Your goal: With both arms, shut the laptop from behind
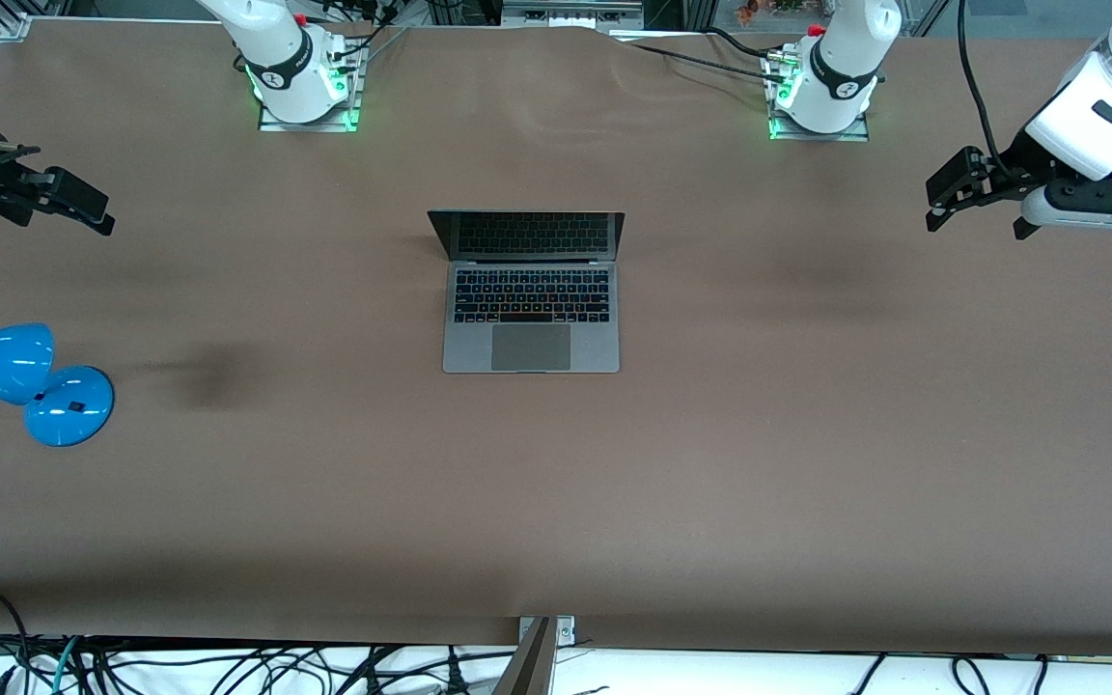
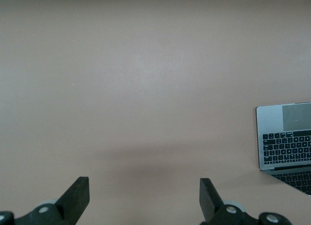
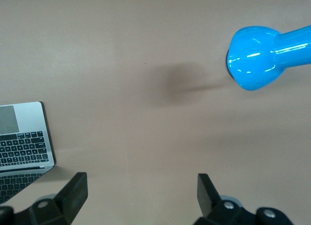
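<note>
The space-grey laptop lies open in the middle of the brown table, its black screen standing up on the side toward the arm bases. It also shows at the edge of the left wrist view and of the right wrist view. My left gripper is open and empty, up in the air over the left arm's end of the table. My right gripper is open and empty, up over the right arm's end. Both are well away from the laptop.
A blue desk lamp stands at the right arm's end of the table, nearer the front camera than the right gripper; its head shows in the right wrist view. Both arm bases glow green. Cables hang along the table's front edge.
</note>
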You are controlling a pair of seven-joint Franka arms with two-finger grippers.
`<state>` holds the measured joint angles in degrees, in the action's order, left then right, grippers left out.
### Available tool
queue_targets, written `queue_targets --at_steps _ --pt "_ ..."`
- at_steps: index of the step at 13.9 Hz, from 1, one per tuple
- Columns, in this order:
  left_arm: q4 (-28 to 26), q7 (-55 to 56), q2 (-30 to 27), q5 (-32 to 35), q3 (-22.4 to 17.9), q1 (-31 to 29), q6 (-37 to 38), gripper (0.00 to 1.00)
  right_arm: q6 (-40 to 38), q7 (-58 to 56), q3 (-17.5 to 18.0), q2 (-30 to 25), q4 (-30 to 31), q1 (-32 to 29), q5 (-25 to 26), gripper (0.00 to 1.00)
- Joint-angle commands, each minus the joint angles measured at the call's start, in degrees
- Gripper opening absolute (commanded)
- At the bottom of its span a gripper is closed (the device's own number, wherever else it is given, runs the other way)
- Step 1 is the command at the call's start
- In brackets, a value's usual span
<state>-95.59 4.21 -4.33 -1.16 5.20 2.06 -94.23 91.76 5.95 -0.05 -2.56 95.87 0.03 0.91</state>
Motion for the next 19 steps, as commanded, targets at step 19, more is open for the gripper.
queue_targets --at_steps 19 --pt "1.28 6.5 1.16 -0.42 5.51 0.84 4.67 1.0 0.17 -0.5 0.05 -0.69 0.37 0.06 -0.29 1.0"
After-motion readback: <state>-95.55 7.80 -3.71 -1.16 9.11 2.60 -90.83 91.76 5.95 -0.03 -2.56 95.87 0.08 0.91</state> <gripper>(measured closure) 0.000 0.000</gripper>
